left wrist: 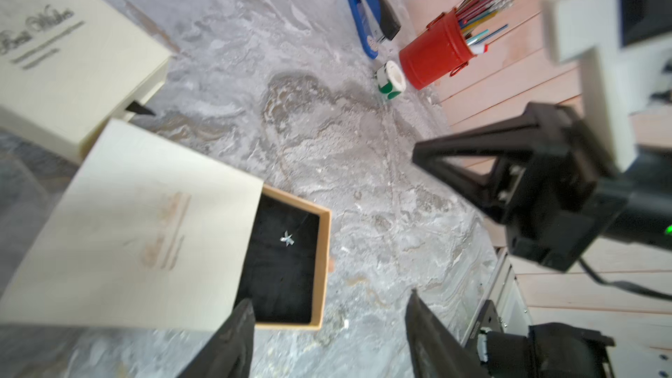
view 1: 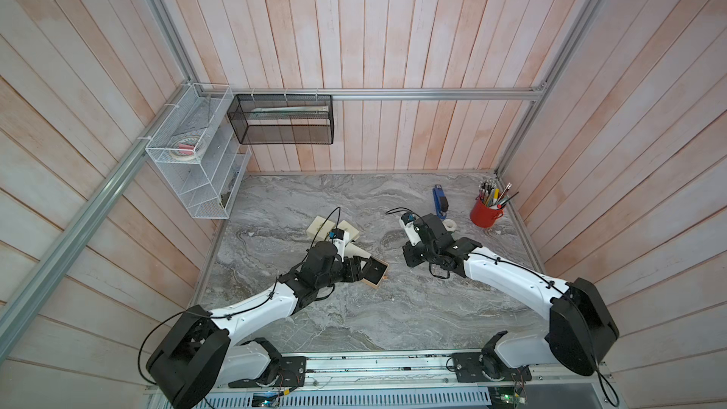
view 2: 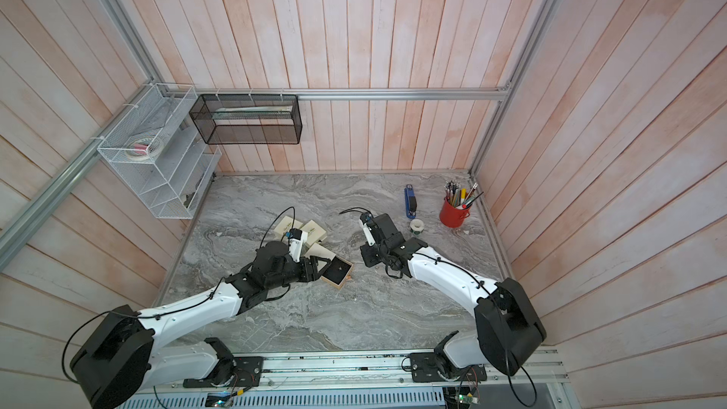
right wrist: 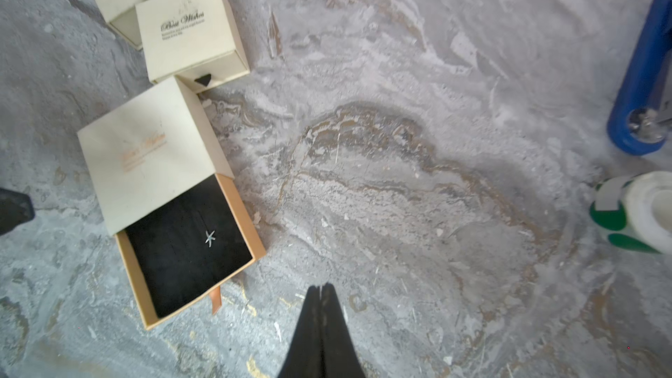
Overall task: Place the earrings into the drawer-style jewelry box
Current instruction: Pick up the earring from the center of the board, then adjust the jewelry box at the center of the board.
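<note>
Drawer (right wrist: 174, 260) out, and there it is: one silver star-shaped earring (right wrist: 210, 238) lying on the black lining, clear of the tan walls. The left wrist view shows the same star (left wrist: 287, 238) alone on the felt. About half the drawer is slid out of the jewelry box sleeve (right wrist: 145, 161), cream with faint orange lettering, flat on the marble table (view 1: 393, 316) near its middle.

Left gripper (left wrist: 327, 301) sits at nine o'clock of the drawer in both top views. Its fingers (left wrist: 240, 336) are spread wide with nothing between them, one tip at the drawer's near corner. Right gripper (right wrist: 321, 289) is at three o'clock, well apart from the box, jaws pressed flat together and empty, hanging over bare marble.

Two closed cream boxes (view 1: 348, 230) huddle at eleven o'clock of the open one, the nearer just beside its sleeve. Blue stapler (view 1: 440, 200) is out at one o'clock, with the red pen cup (view 1: 486, 212) and the sticker roll (view 1: 449, 225) around two.
</note>
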`<state>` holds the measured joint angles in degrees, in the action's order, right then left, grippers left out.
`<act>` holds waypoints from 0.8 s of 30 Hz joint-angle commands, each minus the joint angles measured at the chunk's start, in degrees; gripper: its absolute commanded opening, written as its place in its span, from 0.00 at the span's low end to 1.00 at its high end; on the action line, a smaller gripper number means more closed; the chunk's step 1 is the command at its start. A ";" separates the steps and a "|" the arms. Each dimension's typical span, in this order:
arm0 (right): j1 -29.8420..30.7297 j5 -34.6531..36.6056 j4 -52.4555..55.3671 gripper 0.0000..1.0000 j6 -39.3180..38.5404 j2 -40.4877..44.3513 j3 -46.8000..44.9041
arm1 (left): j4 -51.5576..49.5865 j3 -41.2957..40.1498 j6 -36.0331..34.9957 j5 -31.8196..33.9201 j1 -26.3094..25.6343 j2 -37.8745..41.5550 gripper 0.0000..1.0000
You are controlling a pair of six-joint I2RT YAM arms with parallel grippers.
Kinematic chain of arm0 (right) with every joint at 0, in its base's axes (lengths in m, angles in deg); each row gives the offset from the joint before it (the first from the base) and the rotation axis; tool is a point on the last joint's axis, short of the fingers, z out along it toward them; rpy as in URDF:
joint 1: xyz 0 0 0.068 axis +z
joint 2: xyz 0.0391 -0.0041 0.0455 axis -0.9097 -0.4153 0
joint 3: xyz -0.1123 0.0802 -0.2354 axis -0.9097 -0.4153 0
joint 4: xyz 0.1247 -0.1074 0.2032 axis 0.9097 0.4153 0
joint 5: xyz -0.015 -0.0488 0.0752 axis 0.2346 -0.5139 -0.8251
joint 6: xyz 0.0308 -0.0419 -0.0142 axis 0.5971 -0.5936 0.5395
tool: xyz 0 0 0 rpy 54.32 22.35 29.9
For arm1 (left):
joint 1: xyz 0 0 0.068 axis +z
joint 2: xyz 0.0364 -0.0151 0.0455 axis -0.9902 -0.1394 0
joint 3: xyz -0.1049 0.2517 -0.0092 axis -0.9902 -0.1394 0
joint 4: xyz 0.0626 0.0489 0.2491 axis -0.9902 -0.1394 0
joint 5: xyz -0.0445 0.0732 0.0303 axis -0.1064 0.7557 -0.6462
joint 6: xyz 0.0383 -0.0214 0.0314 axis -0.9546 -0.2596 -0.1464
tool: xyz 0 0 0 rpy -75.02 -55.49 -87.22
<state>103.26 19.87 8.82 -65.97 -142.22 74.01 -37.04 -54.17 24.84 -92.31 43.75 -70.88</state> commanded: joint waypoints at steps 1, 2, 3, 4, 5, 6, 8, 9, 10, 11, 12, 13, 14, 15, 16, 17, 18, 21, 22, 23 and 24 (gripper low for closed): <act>0.34 3.36 -8.40 0.00 -0.69 1.63 -1.56 | -5.71 -3.17 4.11 2.42 0.43 2.82 0.79; 0.30 3.72 -8.86 0.00 -0.52 1.72 -1.57 | -4.96 -3.78 4.43 1.92 0.45 2.83 0.81; 0.23 3.75 -9.17 0.00 -0.49 1.67 -1.43 | -4.38 -3.90 4.55 1.80 0.54 2.30 0.82; 0.32 3.58 -9.32 0.00 -0.49 1.67 -1.35 | -3.96 -3.62 4.54 1.70 0.57 1.53 0.84; 0.32 3.58 -9.27 0.00 -0.57 1.72 -1.07 | -3.64 -2.88 4.34 1.55 0.70 0.37 0.84; 0.29 3.54 -9.20 0.00 -0.70 1.96 -0.98 | -3.29 -2.11 4.06 1.35 0.77 -1.02 0.84; 0.33 3.45 -9.76 0.00 -1.02 2.86 -1.12 | -1.87 -0.83 3.68 1.03 0.80 -3.43 0.85; 0.30 3.66 -10.59 0.00 -0.97 3.64 -1.61 | -1.17 -0.24 3.50 0.94 0.93 -4.69 0.85; 0.31 3.94 -11.54 0.00 -0.87 4.44 -2.22 | -0.84 0.45 3.27 0.93 0.89 -5.78 0.85; 0.33 4.06 -12.80 0.00 -0.89 5.47 -3.08 | -0.82 1.22 2.98 1.12 0.97 -7.05 0.85; 0.31 4.22 -13.39 0.00 -1.00 6.49 -3.68 | -1.36 2.15 2.74 1.42 1.22 -8.53 0.85; 0.24 4.44 -13.45 0.00 -1.02 7.15 -3.98 | -2.14 3.01 2.64 1.56 1.46 -9.74 0.85; 0.20 4.79 -13.15 0.00 -1.23 7.79 -4.09 | -2.83 3.75 2.60 1.75 1.88 -10.84 0.85; 0.24 5.22 -12.79 0.00 -1.35 8.20 -4.10 | -3.12 4.18 2.60 2.04 2.23 -11.69 0.85; 0.25 5.53 -12.43 0.00 -1.37 8.60 -4.17 | -3.11 4.49 2.76 2.36 2.67 -12.46 0.85; 0.21 5.90 -12.24 0.00 -1.37 9.04 -4.41 | -2.58 4.70 2.80 2.31 3.13 -13.19 0.85; 0.25 6.00 -12.19 0.00 -1.28 9.34 -4.58 | -2.26 5.01 2.61 2.17 3.49 -13.78 0.86; 0.25 6.21 -12.04 0.00 -1.03 10.16 -5.30 | -1.75 6.73 1.37 2.40 4.46 -15.89 0.86; 0.22 6.53 -11.94 0.00 -0.86 10.39 -5.56 | -1.57 7.60 0.64 2.22 4.81 -16.82 0.86; 0.18 6.74 -11.86 0.00 -0.76 10.72 -5.79 | -1.65 8.79 0.04 1.76 5.21 -17.92 0.86; 0.20 6.96 -11.80 0.00 -0.67 11.01 -6.08 | -1.34 9.82 -0.43 1.18 5.53 -19.07 0.86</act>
<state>103.26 25.11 -3.11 -66.76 -132.27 69.02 -39.84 -47.50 26.96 -90.71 48.49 -87.76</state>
